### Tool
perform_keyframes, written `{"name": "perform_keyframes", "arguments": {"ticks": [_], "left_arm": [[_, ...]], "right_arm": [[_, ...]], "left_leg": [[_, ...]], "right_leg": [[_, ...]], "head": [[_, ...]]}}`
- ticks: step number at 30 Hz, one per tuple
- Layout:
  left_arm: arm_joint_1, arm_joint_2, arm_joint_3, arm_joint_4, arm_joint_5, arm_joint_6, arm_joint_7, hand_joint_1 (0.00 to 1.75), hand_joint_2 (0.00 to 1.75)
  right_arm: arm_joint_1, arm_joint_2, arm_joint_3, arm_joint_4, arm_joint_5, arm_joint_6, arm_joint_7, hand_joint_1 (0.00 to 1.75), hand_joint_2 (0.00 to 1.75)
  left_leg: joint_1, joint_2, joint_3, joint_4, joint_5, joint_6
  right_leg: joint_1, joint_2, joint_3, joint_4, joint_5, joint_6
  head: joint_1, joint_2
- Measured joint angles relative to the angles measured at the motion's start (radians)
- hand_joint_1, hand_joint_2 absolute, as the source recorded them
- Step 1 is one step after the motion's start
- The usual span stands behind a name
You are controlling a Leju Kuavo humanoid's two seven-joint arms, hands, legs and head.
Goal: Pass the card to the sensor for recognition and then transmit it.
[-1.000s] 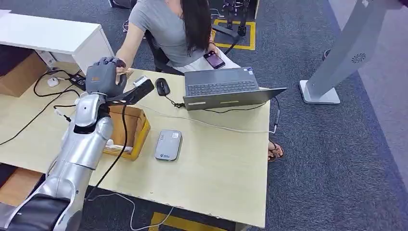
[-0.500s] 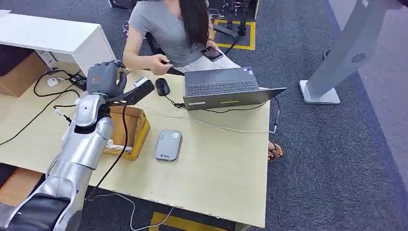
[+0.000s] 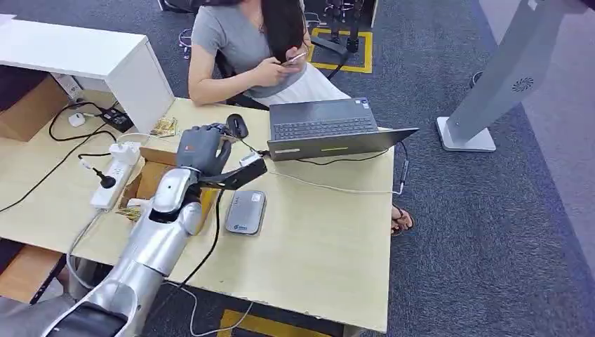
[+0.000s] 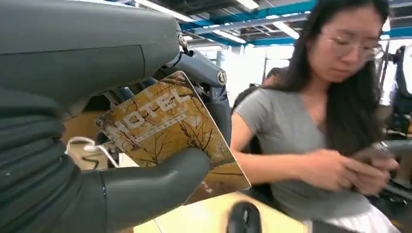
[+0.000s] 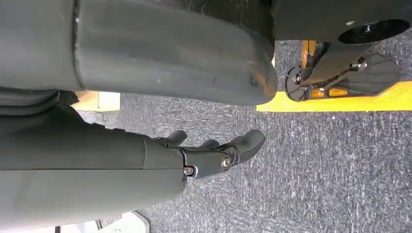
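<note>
My left hand (image 3: pixel 203 149) hovers over the desk's middle, above the inner edge of the cardboard box and just short of the grey card sensor (image 3: pixel 245 211), which lies flat on the desk. In the left wrist view the hand pinches a brown-gold card (image 4: pixel 163 127) with tree print between its thick thumb (image 4: pixel 150 187) and its darker fingers, the card tilted towards the seated person. My right hand (image 5: pixel 214 154) hangs beside me over the carpet, its fingers apart and holding nothing.
A person (image 3: pixel 245 42) sits at the desk's far side, both hands on a phone. An open laptop (image 3: pixel 330 130), a mouse (image 3: pixel 236 125), a cardboard box (image 3: pixel 151 179), a white power strip (image 3: pixel 116 172), loose cables and a small pile of cards (image 3: pixel 165 126) lie on the desk (image 3: pixel 323 246).
My left hand has swung from the desk's far left, near the person's hand, rightwards and nearer towards the sensor. The person has drawn their arm back and now holds a phone.
</note>
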Motion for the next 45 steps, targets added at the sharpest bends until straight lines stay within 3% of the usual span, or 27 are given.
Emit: {"name": "perform_keyframes", "arguments": {"ticks": [9,13,17,20,26,35,37,41,45], "left_arm": [[0.026,-0.038,-0.048,0.005,-0.004,-0.014,0.0,1.75,1.75],[0.024,-0.041,-0.059,0.019,-0.013,-0.086,0.028,1.75,1.75],[0.01,-0.05,-0.073,0.085,-0.029,-0.205,0.079,1.75,1.75],[-0.015,-0.056,-0.085,0.156,-0.031,-0.255,0.105,1.75,1.75],[-0.073,-0.062,-0.097,0.296,-0.03,-0.29,0.124,1.75,1.75],[-0.137,-0.065,-0.117,0.395,-0.021,-0.327,0.133,1.75,1.75],[-0.148,-0.066,-0.12,0.412,-0.014,-0.318,0.132,1.75,1.75],[-0.15,-0.067,-0.121,0.421,0.005,-0.224,0.126,1.75,1.75],[-0.158,-0.058,-0.121,0.369,0.008,-0.151,0.12,1.75,1.75]], "right_arm": [[0.0,0.0,0.0,0.001,0.0,0.0,0.0,0.0,0.0],[0.0,0.0,0.0,0.001,0.002,0.0,0.0,0.0,0.0],[0.0,0.0,-0.001,0.001,0.002,0.001,0.002,0.0,0.0],[0.0,0.0,-0.002,0.001,0.003,0.002,0.004,0.0,0.0],[0.0,0.0,-0.003,0.001,0.01,0.006,0.013,0.0,0.0],[-0.001,0.0,-0.004,0.001,0.016,0.009,0.017,0.0,0.0],[-0.002,0.0,-0.005,0.001,0.017,0.01,0.017,0.0,0.0],[-0.002,0.0,-0.016,0.001,0.02,0.007,0.015,0.0,0.0],[-0.001,0.0,-0.021,0.001,0.024,0.004,0.011,0.0,0.0]], "left_leg": [[0.0,0.0,0.0,0.0,0.0,0.0],[0.0,0.0,0.0,0.0,0.0,0.0],[0.0,0.0,0.0,0.0,0.0,0.0],[0.0,0.0,0.0,0.0,0.0,0.0],[0.0,0.0,0.0,0.0,0.0,0.0],[0.0,-0.001,0.001,0.0,0.001,0.0],[0.0,-0.001,0.001,0.0,0.001,0.0],[0.0,-0.001,0.001,0.0,0.002,0.0],[0.0,-0.001,0.001,0.0,0.002,0.0]], "right_leg": [[0.0,0.0,0.0,0.0,0.0,0.0],[0.0,0.0,0.0,0.0,0.0,0.0],[0.0,0.0,0.0,0.0,0.0,0.0],[0.0,0.0,0.0,0.0,0.0,0.0],[0.0,0.0,0.0,0.0,0.0,0.0],[0.0,-0.001,0.001,0.0,0.0,0.0],[0.0,-0.001,0.002,0.0,0.0,0.0],[0.0,-0.001,0.001,0.0,0.002,0.001],[0.0,-0.001,0.001,0.001,0.002,0.001]], "head": [[0.0,0.0],[0.0,0.0],[0.0,0.0],[0.0,0.0],[0.0,0.0],[0.0,0.0],[0.0,0.0],[0.0,0.0],[0.0,0.0]]}}
